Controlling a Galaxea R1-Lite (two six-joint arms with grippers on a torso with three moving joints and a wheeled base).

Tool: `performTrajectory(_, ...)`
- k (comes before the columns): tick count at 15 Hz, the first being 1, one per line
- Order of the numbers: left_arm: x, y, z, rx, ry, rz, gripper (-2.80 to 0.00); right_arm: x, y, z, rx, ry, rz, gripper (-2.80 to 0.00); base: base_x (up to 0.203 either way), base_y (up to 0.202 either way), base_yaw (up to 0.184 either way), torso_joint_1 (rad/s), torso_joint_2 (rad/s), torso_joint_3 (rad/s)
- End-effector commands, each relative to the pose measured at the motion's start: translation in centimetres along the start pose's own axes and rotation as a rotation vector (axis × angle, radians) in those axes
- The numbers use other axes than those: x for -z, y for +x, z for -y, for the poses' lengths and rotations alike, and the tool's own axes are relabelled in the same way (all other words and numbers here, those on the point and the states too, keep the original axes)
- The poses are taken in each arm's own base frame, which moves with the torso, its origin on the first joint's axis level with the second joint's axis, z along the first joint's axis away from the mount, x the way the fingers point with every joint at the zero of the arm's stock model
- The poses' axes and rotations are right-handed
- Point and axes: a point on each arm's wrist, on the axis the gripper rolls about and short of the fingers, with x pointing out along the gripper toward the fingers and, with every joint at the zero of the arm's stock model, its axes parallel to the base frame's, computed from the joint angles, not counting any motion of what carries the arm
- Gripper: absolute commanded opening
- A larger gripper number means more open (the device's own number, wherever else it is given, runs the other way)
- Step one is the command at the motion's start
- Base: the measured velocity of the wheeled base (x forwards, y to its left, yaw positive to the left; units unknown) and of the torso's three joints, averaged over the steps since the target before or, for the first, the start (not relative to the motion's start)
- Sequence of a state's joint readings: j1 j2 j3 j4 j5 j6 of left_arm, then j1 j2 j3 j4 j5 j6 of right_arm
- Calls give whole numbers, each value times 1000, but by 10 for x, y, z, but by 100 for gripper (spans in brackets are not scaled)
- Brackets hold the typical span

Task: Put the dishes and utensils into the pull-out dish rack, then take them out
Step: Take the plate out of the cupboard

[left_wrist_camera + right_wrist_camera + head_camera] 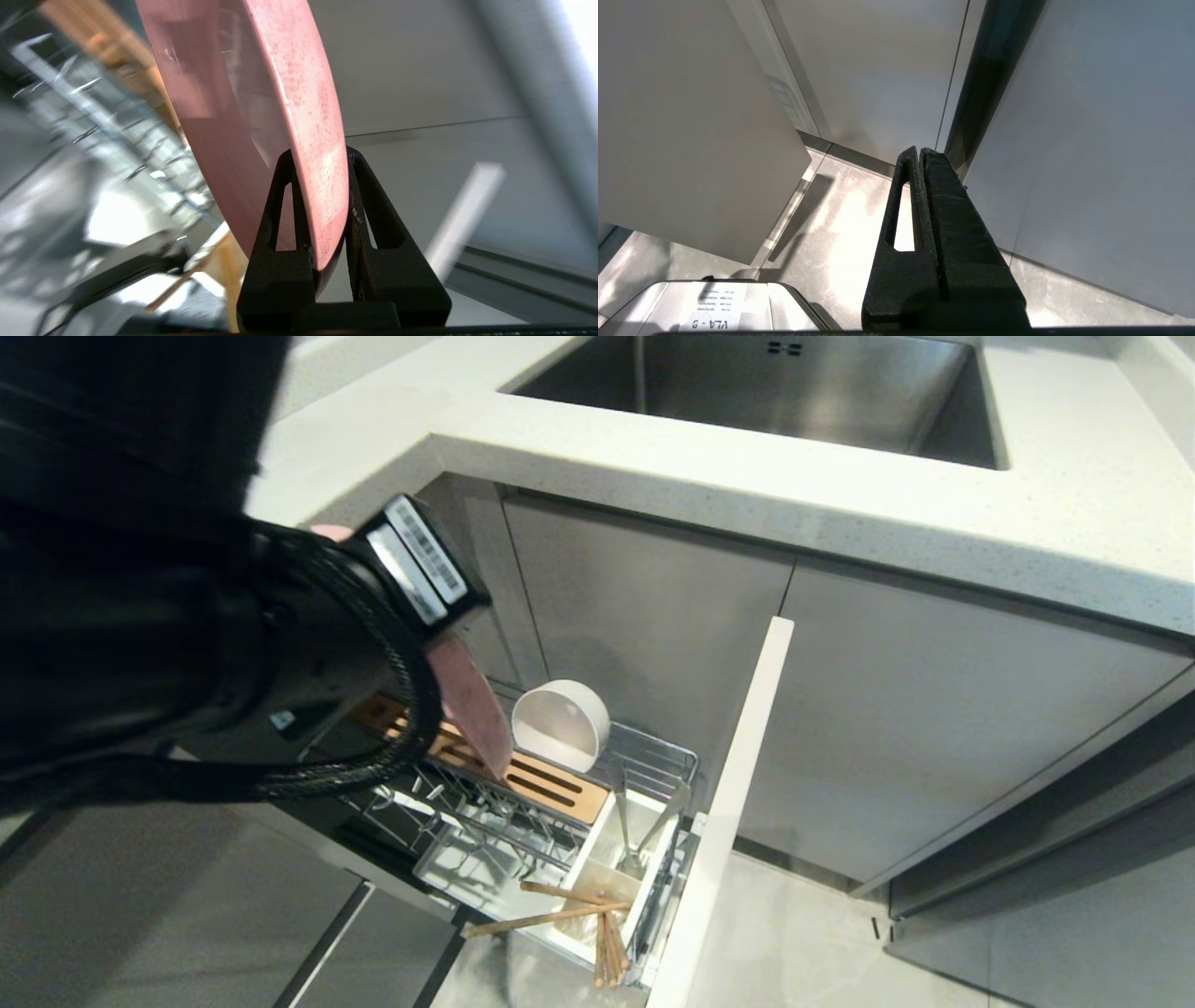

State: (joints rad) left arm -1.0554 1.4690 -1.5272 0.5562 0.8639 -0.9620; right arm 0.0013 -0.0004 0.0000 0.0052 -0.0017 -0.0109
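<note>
Left gripper (317, 163) pinches the rim of the pink plate (261, 107), held on edge over the pull-out dish rack (644, 761). Risk: it could strike the prongs or slip. Near corner: utensil box (607, 868) holds chopsticks (560, 905) and spoon (653, 831). Far edge: white bowl (560, 723). Right gripper (922, 154) closed, empty.

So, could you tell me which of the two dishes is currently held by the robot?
The pink plate, clamped on edge in the left gripper above the wooden strip. The white bowl rests tilted in the rack, untouched.
</note>
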Motion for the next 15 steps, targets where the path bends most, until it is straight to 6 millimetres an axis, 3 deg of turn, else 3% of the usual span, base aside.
performTrajectory(1,-32,-35,-17,101,-70,46,-280,0,0,0,0,-1,0,-280,0,0,0,0,0,0)
performTrajectory(6,-82,-84,-47,321,-92,135,-280,0,0,0,0,-1,0,-280,0,0,0,0,0,0)
performTrajectory(10,-105,-91,-64,266,-82,288,-280,0,0,0,0,0,2,-280,0,0,0,0,0,0)
performTrajectory(15,-132,-100,-86,78,-34,530,-280,0,0,0,0,-1,0,-280,0,0,0,0,0,0)
